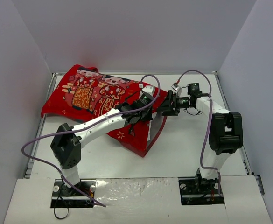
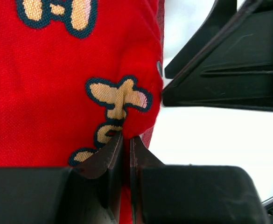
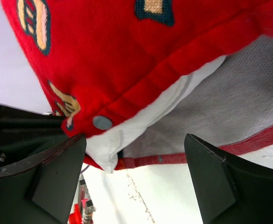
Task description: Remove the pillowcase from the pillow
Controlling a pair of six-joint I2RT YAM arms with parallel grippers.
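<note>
Two grippers meet at the near, open end of the large red printed fabric pillowcase [image 1: 87, 95]. Left gripper [image 2: 126, 142]: clamped on a fold of the red hem. Right gripper [image 3: 134, 140]: jaws spread, straddling the mouth, holding nothing. Only a corner of the plain white stuffed pillow [image 3: 109, 147] shows there. Beyond, the rest lies cased toward the far left, so removal has apparently barely begun.
</note>
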